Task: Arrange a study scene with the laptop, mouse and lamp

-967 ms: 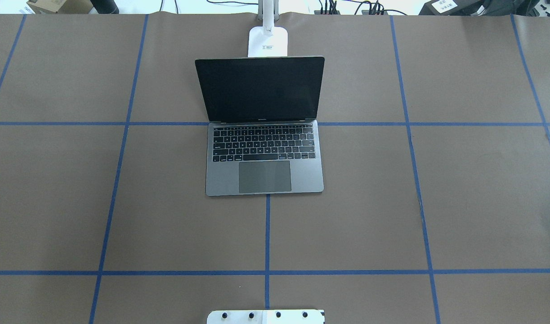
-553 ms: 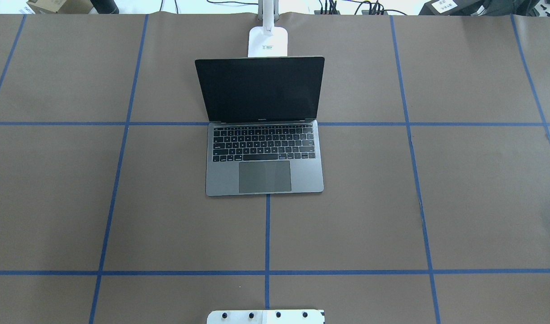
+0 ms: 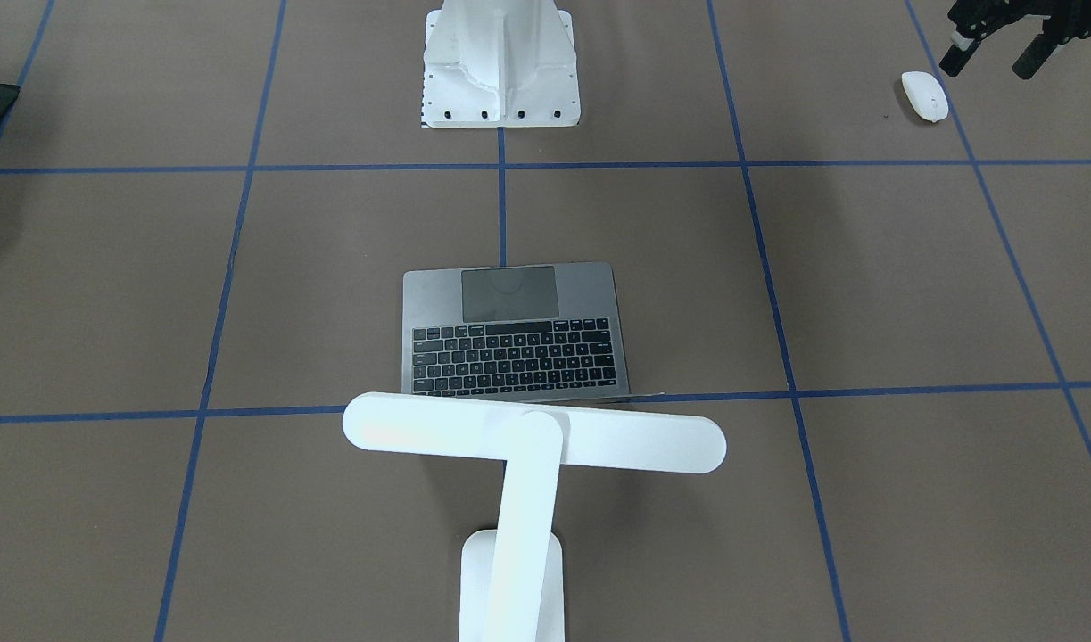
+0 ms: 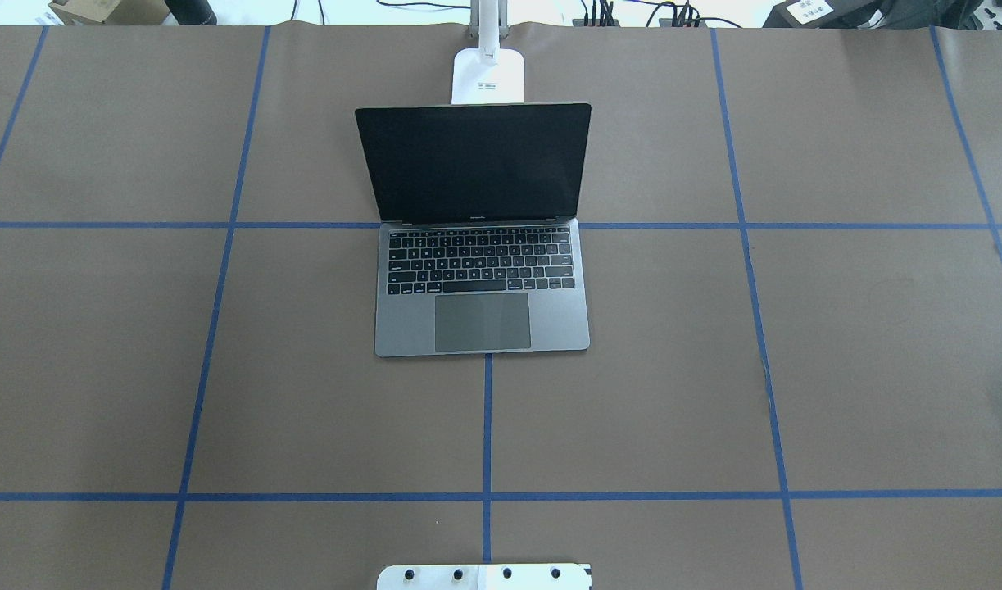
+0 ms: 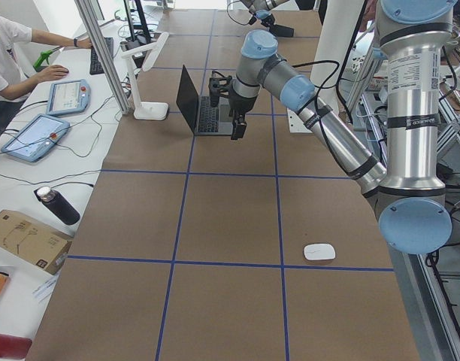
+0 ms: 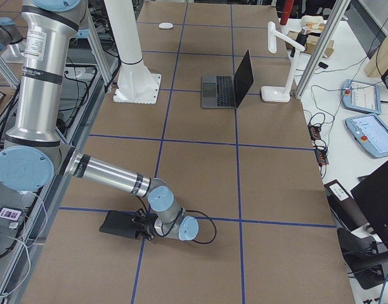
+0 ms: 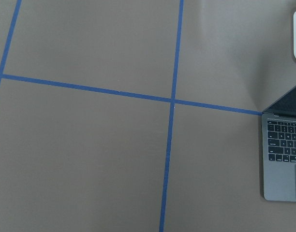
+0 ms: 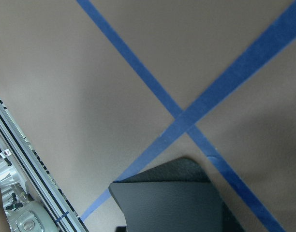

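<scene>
The laptop (image 4: 482, 283) stands open in the middle of the table, its dark screen facing me. Behind it is the lamp (image 3: 534, 434), whose bar head reaches over the screen's top edge; its base (image 4: 488, 75) sits at the far edge. The mouse (image 3: 924, 95) lies on the paper at my near left. My left gripper (image 3: 987, 64) hangs open high above the table to the left of the laptop, holding nothing. In the exterior right view my right gripper (image 6: 143, 228) is low at a black mat (image 6: 121, 225); I cannot tell whether it is open or shut.
The white bolted pedestal (image 3: 500, 71) stands at my near middle edge. Blue tape lines grid the brown paper. Beyond the far edge are cables, tablets, a bottle (image 5: 57, 204) and a seated person (image 5: 12, 53).
</scene>
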You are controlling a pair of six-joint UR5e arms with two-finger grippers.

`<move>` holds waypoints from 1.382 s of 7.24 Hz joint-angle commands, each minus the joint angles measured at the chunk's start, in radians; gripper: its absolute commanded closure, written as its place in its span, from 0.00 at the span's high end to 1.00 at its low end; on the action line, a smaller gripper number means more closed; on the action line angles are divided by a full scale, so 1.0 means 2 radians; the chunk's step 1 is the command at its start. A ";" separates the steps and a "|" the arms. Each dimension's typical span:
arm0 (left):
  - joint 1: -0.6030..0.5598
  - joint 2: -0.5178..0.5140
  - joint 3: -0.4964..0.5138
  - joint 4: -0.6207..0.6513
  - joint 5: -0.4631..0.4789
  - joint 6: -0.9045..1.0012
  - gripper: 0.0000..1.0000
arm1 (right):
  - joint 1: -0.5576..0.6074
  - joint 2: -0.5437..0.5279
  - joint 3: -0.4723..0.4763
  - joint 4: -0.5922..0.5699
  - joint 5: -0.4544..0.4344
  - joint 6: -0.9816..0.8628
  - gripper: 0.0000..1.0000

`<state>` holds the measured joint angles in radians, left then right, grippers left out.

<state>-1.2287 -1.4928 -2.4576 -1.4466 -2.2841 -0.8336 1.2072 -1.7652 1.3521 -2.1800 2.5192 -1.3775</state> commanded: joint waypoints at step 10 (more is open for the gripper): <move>0.000 0.009 -0.002 0.000 -0.002 0.000 1.00 | 0.035 0.133 0.163 -0.348 0.042 -0.014 0.00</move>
<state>-1.2284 -1.4763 -2.4605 -1.4465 -2.2868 -0.8330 1.2670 -1.5847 1.6810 -2.7713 2.5866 -1.4051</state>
